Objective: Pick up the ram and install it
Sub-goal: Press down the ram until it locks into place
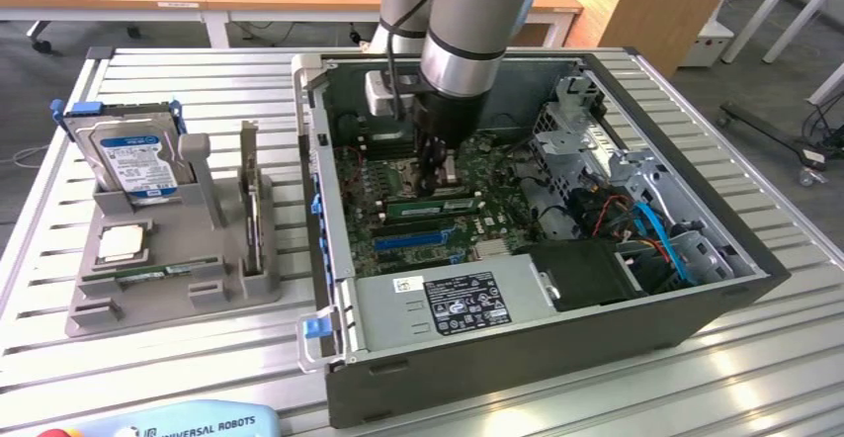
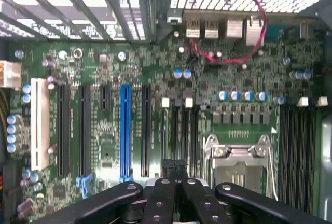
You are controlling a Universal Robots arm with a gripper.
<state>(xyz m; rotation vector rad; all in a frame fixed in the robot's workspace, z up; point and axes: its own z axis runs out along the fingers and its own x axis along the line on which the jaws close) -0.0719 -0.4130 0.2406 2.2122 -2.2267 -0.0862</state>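
Observation:
The ram (image 1: 429, 200), a thin green stick with a pale label, stands in a slot on the motherboard (image 1: 395, 175) inside the open computer case (image 1: 528, 358). My gripper (image 1: 436, 173) is down inside the case, just above the stick, with its fingers shut together. In the wrist view the shut gripper (image 2: 174, 166) holds nothing and hangs over the long dark slots (image 2: 179, 130) beside the silver processor socket (image 2: 238, 162). Whether the fingertips touch the stick I cannot tell.
On the exterior view's left a grey holder (image 1: 158, 308) carries a hard drive (image 1: 132, 160), a square silver chip (image 1: 122, 244), a dark card (image 1: 248, 200) and a thin green board (image 1: 152, 274). Case walls, a drive cage (image 1: 580, 131) and cables (image 1: 659, 229) surround the arm.

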